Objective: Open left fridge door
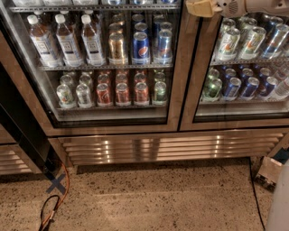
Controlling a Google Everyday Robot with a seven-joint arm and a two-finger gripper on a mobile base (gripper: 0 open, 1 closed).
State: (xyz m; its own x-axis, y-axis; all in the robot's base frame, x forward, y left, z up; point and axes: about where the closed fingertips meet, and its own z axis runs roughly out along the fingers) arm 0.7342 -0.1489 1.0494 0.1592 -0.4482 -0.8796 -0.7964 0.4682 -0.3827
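A tan-tipped gripper (202, 7) reaches in from the right at the top of the camera view; whether it is apart or together cannot be told. It sits against the upright metal strip where two glass doors meet.

The left fridge door (106, 67) spreads below and to the left of the gripper and looks shut. It is a wide, flat glass pane in a brushed bronze frame. Behind it stand clear plastic bottles (67, 40) and shiny cans (135, 45).

The door likely swings heavy and stiff, with a seal that resists at first. The glass is fragile and the metal slick. No handle shows, so the frame edge just below the gripper seems the best hold.

The narrower right door (244, 67) lies below and to the right.
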